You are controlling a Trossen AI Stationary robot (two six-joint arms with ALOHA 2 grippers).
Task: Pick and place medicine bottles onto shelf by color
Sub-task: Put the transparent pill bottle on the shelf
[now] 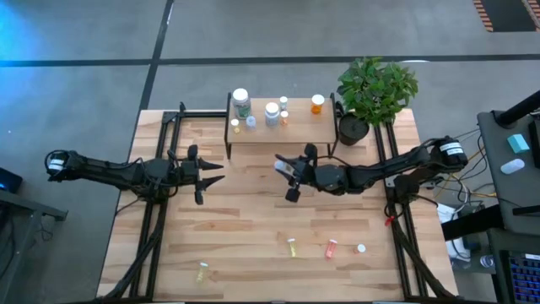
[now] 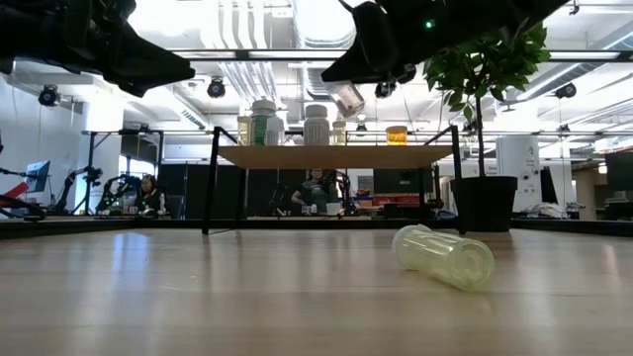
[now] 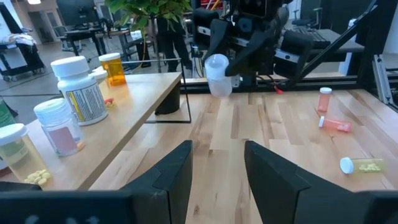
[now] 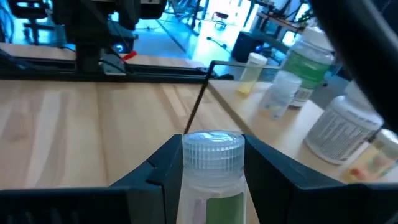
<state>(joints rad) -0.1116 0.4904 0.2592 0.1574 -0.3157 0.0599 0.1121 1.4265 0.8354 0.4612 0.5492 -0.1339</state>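
Wooden tabletop (image 1: 253,228), stray bottles (image 1: 331,248) lying down; right gripper (image 1: 288,171) jaws pinching white-capped bottle (image 4: 213,163) beside shelf (image 1: 295,131), probably for placing; left gripper (image 1: 209,173) jaws spread, idle.

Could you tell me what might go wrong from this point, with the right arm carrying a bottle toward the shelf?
1. The right gripper holds a clear white-capped bottle in the air; a weak grip could drop it onto the table.
2. The shelf is already crowded with upright bottles, so setting this one down may topple one of them.
3. The left gripper hangs open nearby and could obstruct.
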